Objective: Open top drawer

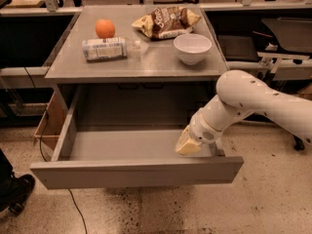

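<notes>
Downward, bent arm [243, 99], pincer [187, 143] inside top drawer [136, 172].

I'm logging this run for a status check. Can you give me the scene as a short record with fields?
drawer: top drawer stands pulled far out; nothing shows on the visible part of its floor
gripper: gripper is inside the drawer near its right end, just behind the front panel
arm: white, reaching in from the right
tabletop: orange, bottle lying on its side, chip bag, white bowl
task state: drawer looks open
</notes>
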You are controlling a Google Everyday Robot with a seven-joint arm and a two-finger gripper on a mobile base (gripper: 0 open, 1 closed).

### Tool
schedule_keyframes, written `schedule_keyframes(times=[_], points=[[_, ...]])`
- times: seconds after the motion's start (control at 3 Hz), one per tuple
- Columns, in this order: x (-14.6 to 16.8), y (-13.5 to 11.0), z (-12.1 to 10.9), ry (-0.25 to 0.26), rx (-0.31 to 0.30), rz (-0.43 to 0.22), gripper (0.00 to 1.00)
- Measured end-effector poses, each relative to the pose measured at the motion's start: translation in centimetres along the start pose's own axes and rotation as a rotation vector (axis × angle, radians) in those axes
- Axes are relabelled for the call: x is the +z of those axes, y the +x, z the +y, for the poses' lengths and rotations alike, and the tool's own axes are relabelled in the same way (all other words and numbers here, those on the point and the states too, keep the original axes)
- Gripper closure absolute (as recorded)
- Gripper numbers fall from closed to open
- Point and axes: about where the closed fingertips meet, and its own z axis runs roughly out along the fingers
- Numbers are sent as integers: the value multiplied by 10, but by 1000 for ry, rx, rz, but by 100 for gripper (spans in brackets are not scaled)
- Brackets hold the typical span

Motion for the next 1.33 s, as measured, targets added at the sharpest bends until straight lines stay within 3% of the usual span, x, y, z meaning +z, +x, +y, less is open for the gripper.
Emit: schedule_keyframes(times=[0.33, 0.67, 1.0, 1.33], points=[[0, 8, 24, -87, -2, 10, 100], [0, 8, 24, -87, -2, 10, 100], [-23, 14, 23, -15, -14, 8, 100], [-63, 18, 8, 113, -28, 19, 100]])
